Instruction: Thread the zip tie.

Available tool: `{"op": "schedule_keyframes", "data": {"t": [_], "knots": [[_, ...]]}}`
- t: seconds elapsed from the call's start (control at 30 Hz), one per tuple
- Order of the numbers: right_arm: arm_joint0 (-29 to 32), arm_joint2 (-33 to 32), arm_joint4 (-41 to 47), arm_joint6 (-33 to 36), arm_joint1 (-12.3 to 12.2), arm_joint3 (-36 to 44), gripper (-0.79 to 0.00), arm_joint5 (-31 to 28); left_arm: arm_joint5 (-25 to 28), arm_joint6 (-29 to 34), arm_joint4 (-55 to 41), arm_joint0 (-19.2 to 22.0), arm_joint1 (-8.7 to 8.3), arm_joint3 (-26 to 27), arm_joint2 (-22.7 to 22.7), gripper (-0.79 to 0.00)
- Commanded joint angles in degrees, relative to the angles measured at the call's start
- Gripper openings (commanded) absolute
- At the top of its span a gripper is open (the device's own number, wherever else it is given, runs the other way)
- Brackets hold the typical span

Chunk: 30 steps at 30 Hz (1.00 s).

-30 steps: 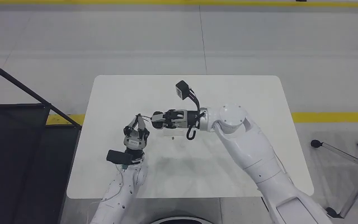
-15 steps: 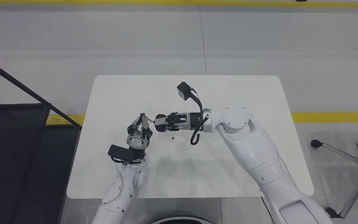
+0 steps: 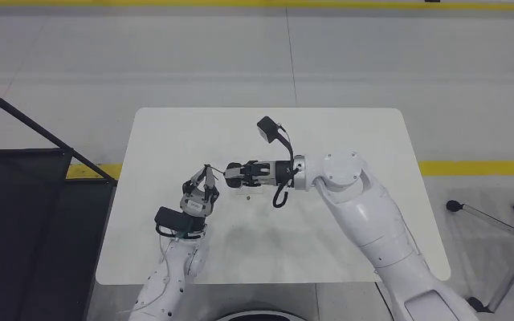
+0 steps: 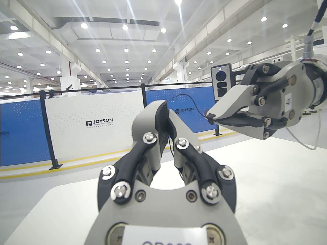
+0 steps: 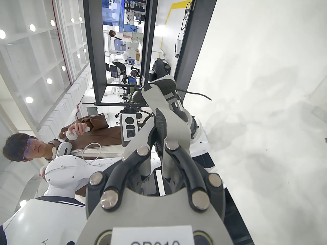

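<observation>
Left jaws and right jaws each gripped the zip tie (image 4: 184,95), which arched between them. Threading seemed unfinished; the next move likely required aligning tip to head.

Zip tie (image 4: 190,98): thin black strand, held in the air above the table. One stretch is pinched between the closed fingers of the left gripper (image 4: 166,109). From the left gripper it bows up and over in a shallow arc to the pinched tips of the right gripper (image 4: 209,117), close beside. A short free end (image 5: 196,93) sticks out past the left gripper. Head too small to make out.
</observation>
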<state>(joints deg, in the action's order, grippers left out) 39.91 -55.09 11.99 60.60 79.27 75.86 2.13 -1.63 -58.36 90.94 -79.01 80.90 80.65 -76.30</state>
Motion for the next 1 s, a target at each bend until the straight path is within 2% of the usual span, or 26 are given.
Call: {"op": "schedule_keyframes", "data": {"t": [0.0,0.37,0.57,0.73,0.97], "knots": [[0.0,-0.1,-0.3,-0.3,-0.1,0.1,-0.785,0.6,-1.1,-0.8,2.0,-0.2,-0.19,0.3,-0.3,-0.785],[-0.2,-0.4,-2.2,-1.2,-0.6,0.9,-0.785,4.2,-3.0,-0.8,5.1,-0.2,-0.58,-0.1,-0.5,-0.785],[0.8,-1.4,-1.3,-1.3,-0.9,2.3,-0.785,2.7,-3.7,-0.5,5.0,0.2,-0.64,-0.8,-0.4,-0.785],[1.4,-1.9,0.1,1.3,-1.2,3.0,-0.785,0.7,-4.4,-0.1,5.3,0.5,-0.68,-1.3,-0.2,-0.785],[1.2,-1.5,0.1,2.3,-1.4,3.0,-0.785,0.5,-5.3,-0.1,6.7,1.0,-0.78,-1.8,0.2,-0.785]]}}
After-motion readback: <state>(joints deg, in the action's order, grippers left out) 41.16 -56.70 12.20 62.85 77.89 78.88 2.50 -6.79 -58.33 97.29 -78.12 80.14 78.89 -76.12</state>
